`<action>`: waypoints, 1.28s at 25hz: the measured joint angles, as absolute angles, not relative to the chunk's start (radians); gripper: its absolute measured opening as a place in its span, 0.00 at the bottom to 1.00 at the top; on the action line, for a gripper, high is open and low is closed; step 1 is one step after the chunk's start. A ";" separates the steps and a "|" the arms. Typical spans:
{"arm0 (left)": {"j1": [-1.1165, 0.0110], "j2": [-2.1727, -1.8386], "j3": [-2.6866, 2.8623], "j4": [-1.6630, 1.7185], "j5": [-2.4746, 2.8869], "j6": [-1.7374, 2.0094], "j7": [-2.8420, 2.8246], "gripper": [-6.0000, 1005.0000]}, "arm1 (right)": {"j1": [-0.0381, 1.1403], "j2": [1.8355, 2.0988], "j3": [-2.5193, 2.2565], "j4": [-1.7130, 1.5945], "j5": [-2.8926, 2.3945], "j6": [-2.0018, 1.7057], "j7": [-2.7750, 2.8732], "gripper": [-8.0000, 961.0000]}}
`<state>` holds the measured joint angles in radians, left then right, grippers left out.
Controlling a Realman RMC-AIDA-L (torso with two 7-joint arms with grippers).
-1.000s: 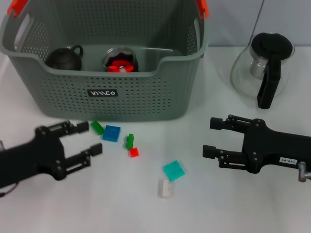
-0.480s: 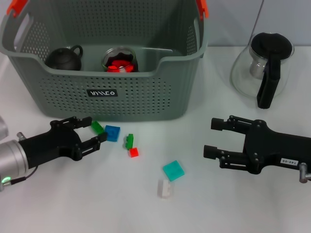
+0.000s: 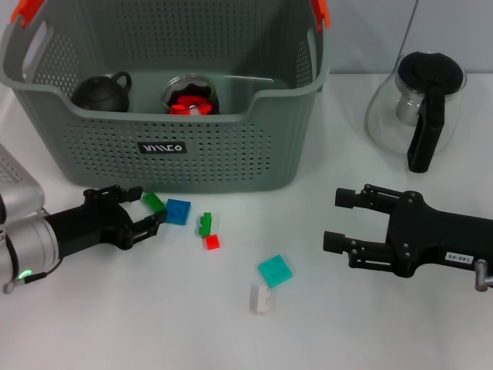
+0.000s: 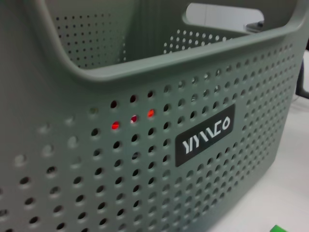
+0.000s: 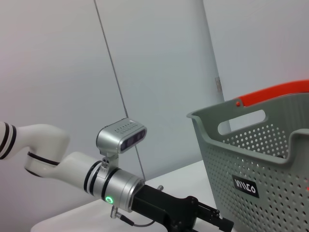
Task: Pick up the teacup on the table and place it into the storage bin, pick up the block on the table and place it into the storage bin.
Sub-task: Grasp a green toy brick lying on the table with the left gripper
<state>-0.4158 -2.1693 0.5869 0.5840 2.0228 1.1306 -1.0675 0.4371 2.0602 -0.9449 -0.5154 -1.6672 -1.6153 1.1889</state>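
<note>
A white table (image 3: 115, 324) carries the grey perforated storage bin (image 3: 200, 146) at the far left, with a dark teacup (image 3: 102, 92) and a glass cup holding something red (image 3: 191, 96) inside it. In front of the bin lie scattered blocks: a green block (image 3: 155, 202), a blue block (image 3: 178, 211), a second green block (image 3: 205, 223), a small red block (image 3: 212, 242), a teal block (image 3: 275, 271) and a white block (image 3: 263, 299). The left pincer (image 3: 148, 208) sits low by the bin's front, its fingers spread either side of the first green block, just beside the blue one. The right pincer (image 3: 337, 219) hovers spread apart well right of the blocks. A glass teapot (image 3: 420, 108) stands at the far right.
</note>
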 joint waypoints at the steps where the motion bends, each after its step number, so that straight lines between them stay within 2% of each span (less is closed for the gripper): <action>1: -0.419 -2.169 0.589 0.580 2.023 1.119 -1.067 0.61 | 0.437 2.060 -0.945 -0.515 -1.667 -1.615 1.189 0.86; 21: -0.465 -2.169 0.652 0.537 2.023 1.004 -1.066 0.61 | 0.435 2.060 -0.945 -0.515 -1.671 -1.615 1.190 0.86; 32: -0.397 -2.167 0.655 0.597 2.040 1.260 -1.066 0.61 | 0.433 2.056 -0.945 -0.516 -1.668 -1.617 1.204 0.86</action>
<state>-0.3971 -2.1672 0.6555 0.5969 2.0396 1.2601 -1.0655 0.4333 2.0555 -0.9449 -0.5160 -1.6678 -1.6170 1.2037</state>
